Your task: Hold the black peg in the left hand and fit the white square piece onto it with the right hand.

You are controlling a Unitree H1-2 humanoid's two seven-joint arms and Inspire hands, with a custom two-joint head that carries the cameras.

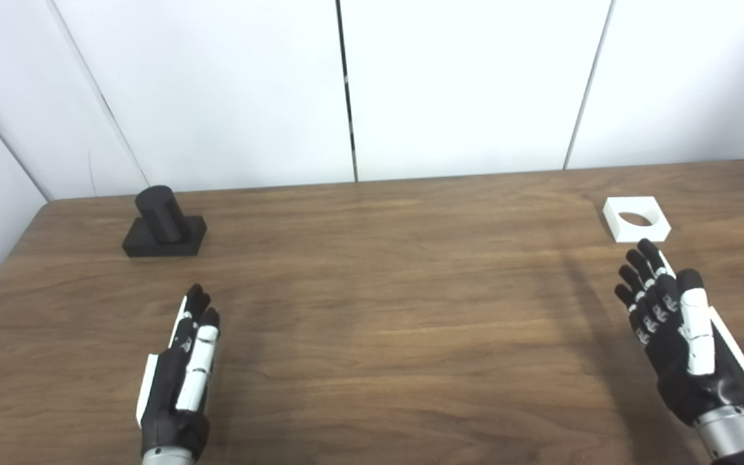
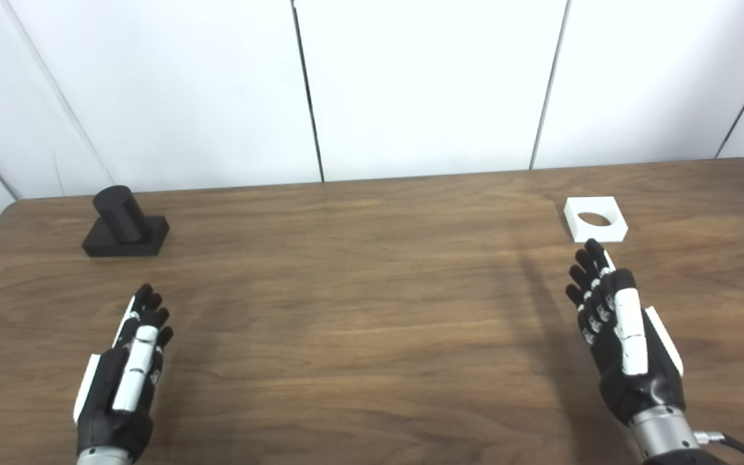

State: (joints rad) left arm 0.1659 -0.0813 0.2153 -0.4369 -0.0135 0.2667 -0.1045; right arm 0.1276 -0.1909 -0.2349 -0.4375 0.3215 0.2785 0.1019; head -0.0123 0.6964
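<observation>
Black peg (image 1: 163, 223) untouched far left; white square piece (image 1: 636, 219) just beyond right hand (image 1: 681, 339); left hand (image 1: 181, 374) and right both splayed, empty; right-eye view alone shows a wrist cable (image 2: 730, 443), probably.

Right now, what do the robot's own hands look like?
Both the left hand and right hand are black, with white panels along the thumb and outer edge. Each ends in a silver metal wrist cuff; a thin black cable leaves the right wrist.
</observation>
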